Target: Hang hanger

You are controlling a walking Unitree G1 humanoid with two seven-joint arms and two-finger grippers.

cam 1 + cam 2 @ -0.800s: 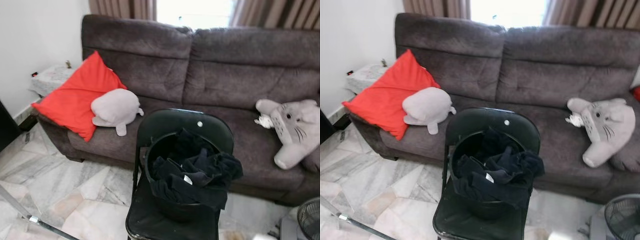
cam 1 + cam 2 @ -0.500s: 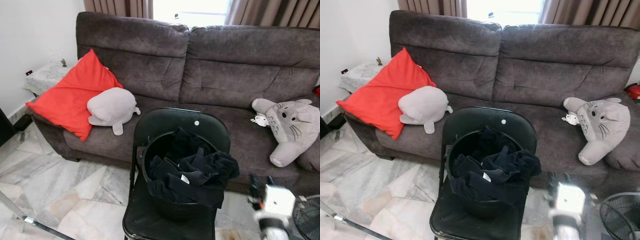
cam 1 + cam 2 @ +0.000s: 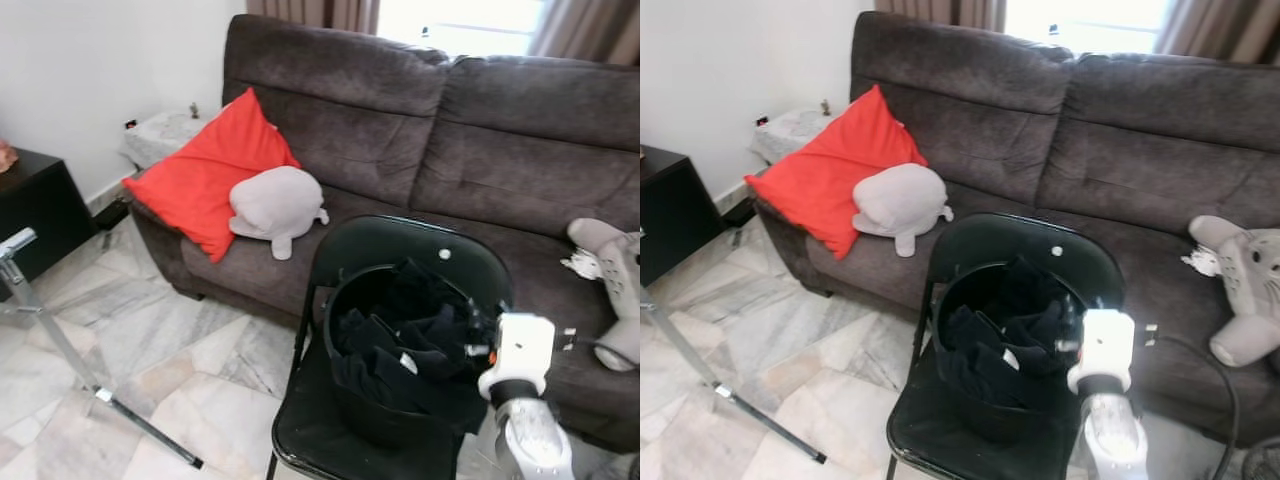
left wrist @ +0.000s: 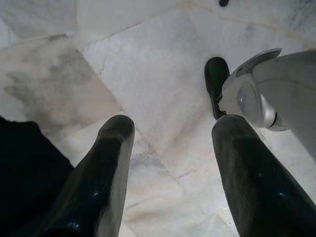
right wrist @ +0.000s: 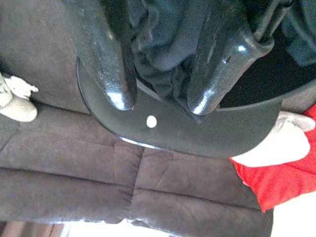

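Landmark: the black folding chair in front of you.

- A black bucket sits on the chair seat, stuffed with dark clothes.
- You cannot make out a hanger anywhere; if one is in the bucket, the clothes hide it.
- Your right gripper is raised at the chair's right edge, just over the bucket; its fingers stand apart, gripping nothing, with clothes and the chair back beyond them.
- Your left gripper hangs over the marble floor, fingers spread wide, nothing between them.
- Behind the chair: a dark sofa with a red cushion and a grey plush to the chair's left.
- A metal stand leg crosses the floor well left of the chair.
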